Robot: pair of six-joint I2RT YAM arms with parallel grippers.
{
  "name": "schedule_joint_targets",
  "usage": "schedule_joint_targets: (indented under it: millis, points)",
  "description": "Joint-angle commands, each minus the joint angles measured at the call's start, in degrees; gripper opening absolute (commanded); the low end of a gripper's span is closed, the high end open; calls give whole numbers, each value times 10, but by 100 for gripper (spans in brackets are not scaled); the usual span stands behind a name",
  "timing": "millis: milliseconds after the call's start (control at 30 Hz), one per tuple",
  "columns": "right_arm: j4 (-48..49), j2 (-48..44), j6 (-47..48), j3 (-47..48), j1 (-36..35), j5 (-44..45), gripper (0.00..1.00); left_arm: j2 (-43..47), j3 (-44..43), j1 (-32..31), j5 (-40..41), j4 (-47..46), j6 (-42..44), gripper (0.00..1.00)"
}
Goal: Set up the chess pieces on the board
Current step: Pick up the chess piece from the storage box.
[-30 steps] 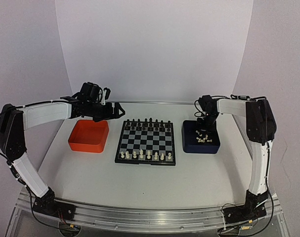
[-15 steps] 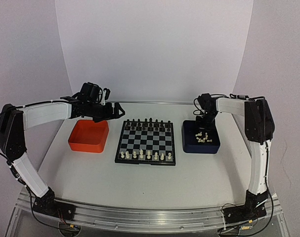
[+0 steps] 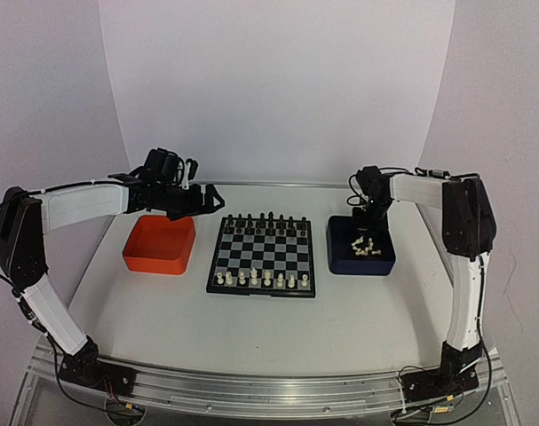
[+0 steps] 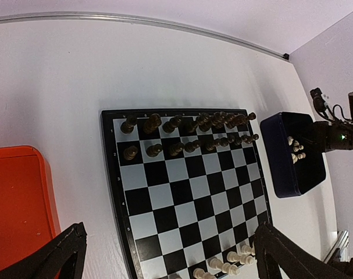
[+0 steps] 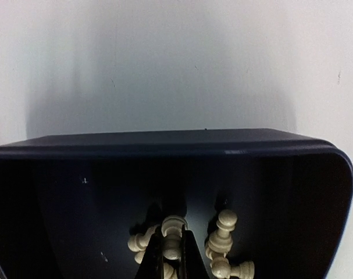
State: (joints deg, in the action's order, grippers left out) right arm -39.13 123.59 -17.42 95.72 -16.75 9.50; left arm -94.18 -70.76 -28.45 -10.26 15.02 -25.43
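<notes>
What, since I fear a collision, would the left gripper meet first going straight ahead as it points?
Probably the board, around its empty middle squares, which lie ahead of the open left gripper; depth is unclear.

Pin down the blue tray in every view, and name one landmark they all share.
Top external: tray at mid-right, just right of the board.
Left wrist: tray at the right edge, right of the board.
Right wrist: tray fills the lower half of the picture.
Shared landmark: the white pieces lying loose inside the tray.
</notes>
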Motion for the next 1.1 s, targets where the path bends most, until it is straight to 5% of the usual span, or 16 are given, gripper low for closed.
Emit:
schedule_joint_targets:
  millis: [0, 300, 467, 700, 1067]
  points:
    - [-6, -110, 17, -28, 2, 10, 0, 33, 11, 1, 5, -19, 5, 100]
    - [-19, -219, 1, -65, -4, -83, 0, 46, 18, 1, -1, -27, 21, 100]
    - [-54, -234, 19, -40, -69, -106, 0, 54, 28, 1, -1, -31, 20, 100]
    - [-76, -163, 18, 13, -188, -104, 0, 64, 44, 1, -9, -39, 14, 100]
    - [-96, -37, 6, 68, -250, -105, 0, 79, 63, 0, -10, -36, 10, 100]
